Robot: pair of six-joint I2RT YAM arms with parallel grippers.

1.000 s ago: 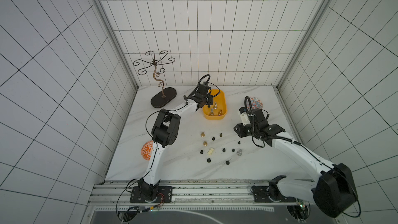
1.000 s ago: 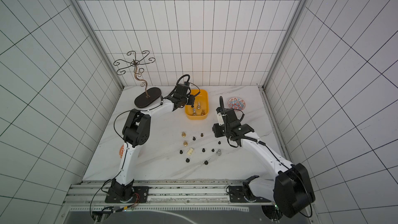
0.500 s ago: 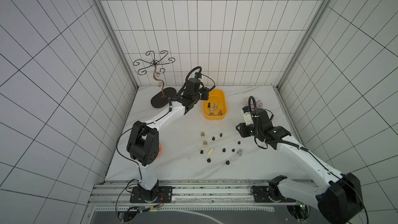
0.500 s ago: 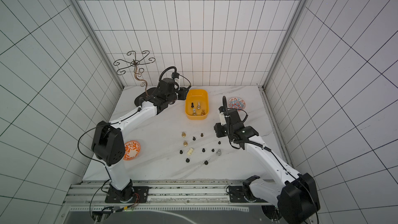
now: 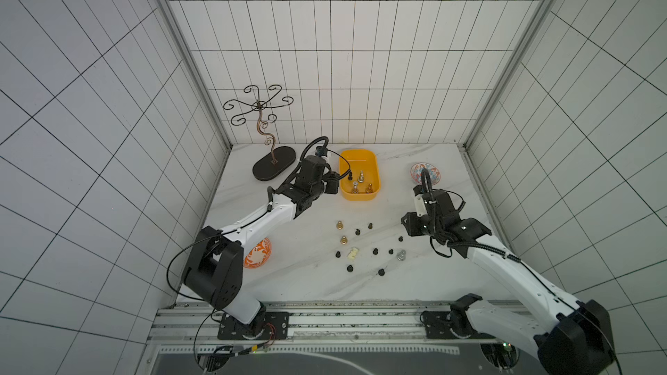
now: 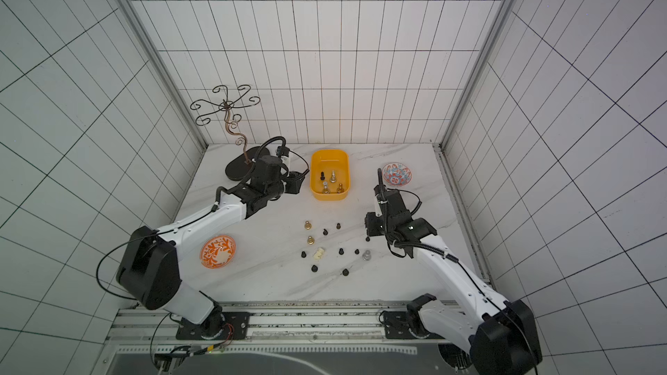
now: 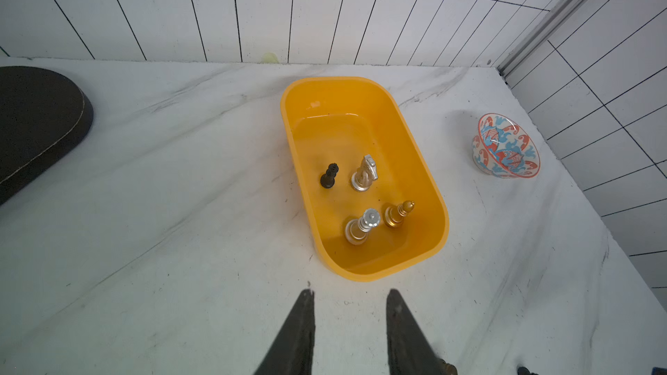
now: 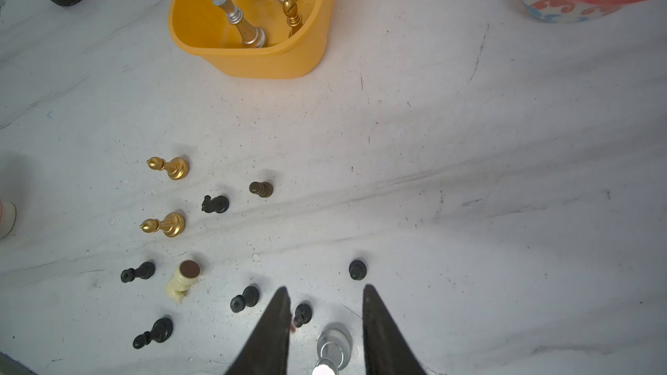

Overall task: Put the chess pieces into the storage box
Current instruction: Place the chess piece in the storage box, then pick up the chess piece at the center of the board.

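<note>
**A:** White-tiled cell, marbled counter (image 5: 288,283). Where do the task items sit?

**B:** Storage box (image 5: 359,194) is at the far middle of the counter. Four chess pieces (image 7: 364,174) stand inside: one black, two silver, one gold. The rest are loose on the counter, well apart from the box: two gold, one silver, one cream, several small black.

**A:** Fingers?

**B:** Left fingers (image 7: 296,337) are parted a modest way and empty, just beside the box. Right fingers (image 8: 270,330) are parted about the same, also empty, above the silver piece (image 8: 334,346). A black pawn (image 8: 302,313) is close to one finger.

**A:** Handling notes?

**B:** Judgement only. All the pieces look rigid. The metallic ones are probably dense and slick, so pinch the narrow stem above the base. The black pawns look light and easy to tip, so that neighbour may get knocked. The cream piece (image 8: 182,279) lies on its side; grip it across the body.
</note>
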